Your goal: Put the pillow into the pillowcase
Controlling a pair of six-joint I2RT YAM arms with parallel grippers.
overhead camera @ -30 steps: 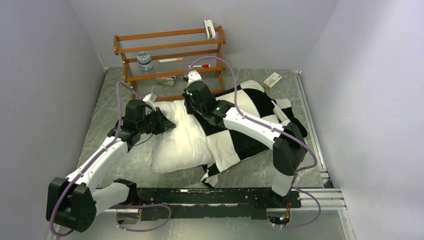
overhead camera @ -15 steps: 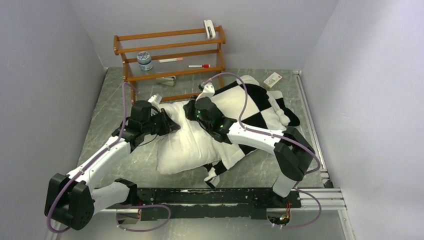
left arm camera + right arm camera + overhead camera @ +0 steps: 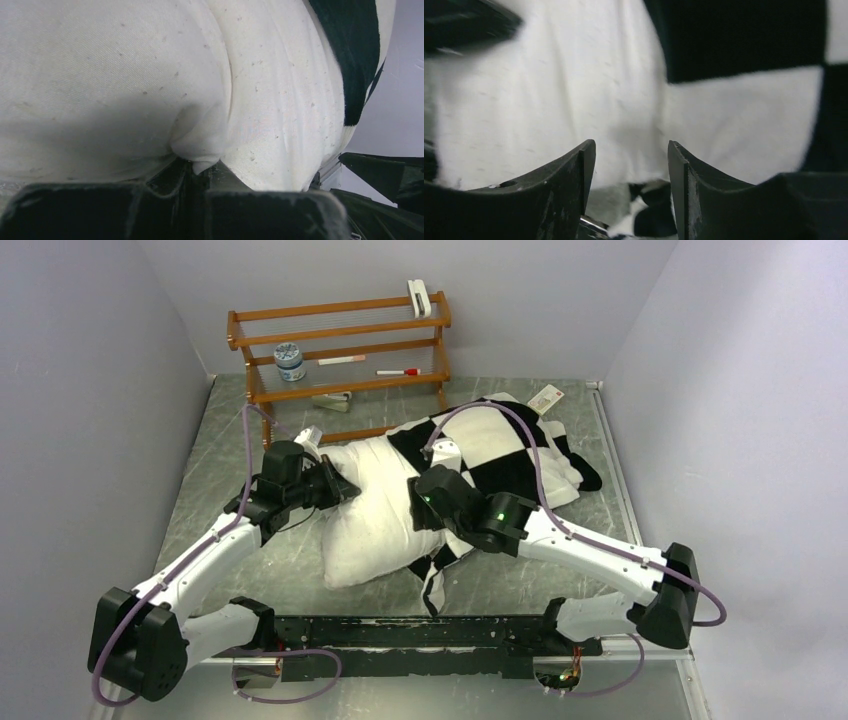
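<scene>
Left gripper [image 3: 200,170] pinches the pillow [image 3: 370,510]; right gripper [image 3: 630,172], spread and empty, has the pillowcase [image 3: 495,450] rim at its right finger.

pale grey walls [image 3: 90,390] on three sides; grey marbled counter [image 3: 215,455] across the middle; wooden shelf rack [image 3: 330,309] at upper centre of the frame; soft, even light.

The pillow [image 3: 370,515] lies at the centre of the worktop [image 3: 215,465]. Its right end is covered by the pillowcase [image 3: 505,445], which spreads toward the upper right. The left hand [image 3: 197,170] is at the pillow's left edge, and the right hand [image 3: 630,146] is where pillow meets pillowcase. A rack [image 3: 340,345] stands behind both, at upper left.
</scene>
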